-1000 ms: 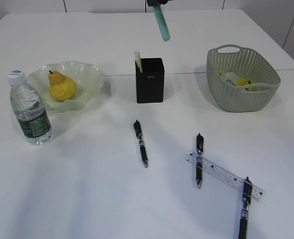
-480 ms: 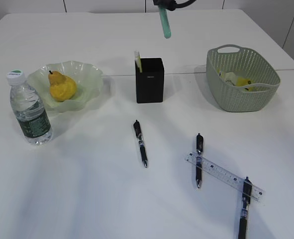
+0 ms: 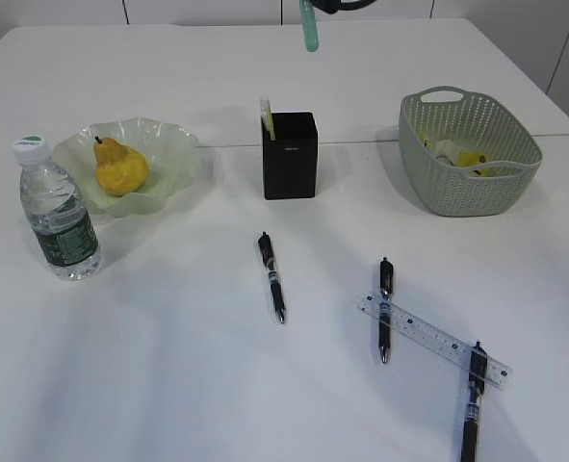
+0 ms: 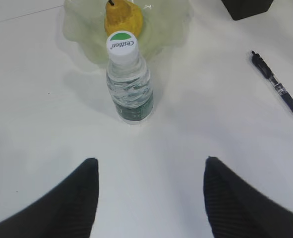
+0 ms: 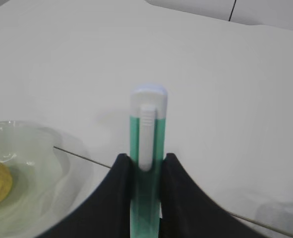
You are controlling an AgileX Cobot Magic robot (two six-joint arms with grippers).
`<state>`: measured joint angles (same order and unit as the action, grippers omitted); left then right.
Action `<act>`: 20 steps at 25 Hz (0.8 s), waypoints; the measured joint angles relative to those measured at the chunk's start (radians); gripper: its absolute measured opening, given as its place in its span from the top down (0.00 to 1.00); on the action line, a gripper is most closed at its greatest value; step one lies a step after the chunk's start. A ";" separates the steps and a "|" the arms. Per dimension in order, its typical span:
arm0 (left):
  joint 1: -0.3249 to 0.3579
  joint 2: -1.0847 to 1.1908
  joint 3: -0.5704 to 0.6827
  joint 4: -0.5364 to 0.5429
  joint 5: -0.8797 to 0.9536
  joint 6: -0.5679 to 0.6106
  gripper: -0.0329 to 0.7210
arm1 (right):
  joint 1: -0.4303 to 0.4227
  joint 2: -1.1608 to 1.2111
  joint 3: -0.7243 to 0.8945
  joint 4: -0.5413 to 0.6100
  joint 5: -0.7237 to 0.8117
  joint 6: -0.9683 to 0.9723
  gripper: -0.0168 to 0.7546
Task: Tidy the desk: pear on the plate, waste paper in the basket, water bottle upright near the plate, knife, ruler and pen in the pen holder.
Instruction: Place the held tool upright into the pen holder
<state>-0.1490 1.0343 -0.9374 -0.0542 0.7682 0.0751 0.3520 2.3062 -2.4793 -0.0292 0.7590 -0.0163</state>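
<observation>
Two dark fingers of the right claw [image 5: 145, 193] clamp a teal knife [image 5: 147, 163] high above the table [image 3: 217, 385], well over the black pen holder [image 3: 290, 155]; lowered off-line, it could strike the rim and tip the holder. Left claw [image 4: 148, 191] hangs spread, holding nothing, before the upright water bottle [image 4: 129, 82]. Pear [image 3: 120, 166] sits on the plate [image 3: 168, 140]; three pens and the ruler [image 3: 436, 339] lie loose.
</observation>
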 joint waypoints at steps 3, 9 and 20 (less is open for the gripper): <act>0.000 0.000 0.000 0.000 0.000 0.000 0.34 | -0.019 0.000 0.053 0.000 -0.045 -0.002 0.79; 0.000 0.000 0.000 0.000 0.000 0.000 0.34 | -0.026 0.001 0.168 0.000 -0.172 -0.002 0.79; 0.000 0.027 0.000 0.027 0.023 0.000 0.34 | -0.027 0.001 0.340 0.000 -0.432 -0.002 0.79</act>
<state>-0.1490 1.0611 -0.9374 -0.0275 0.7908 0.0751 0.3248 2.3071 -2.1393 -0.0292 0.3269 -0.0184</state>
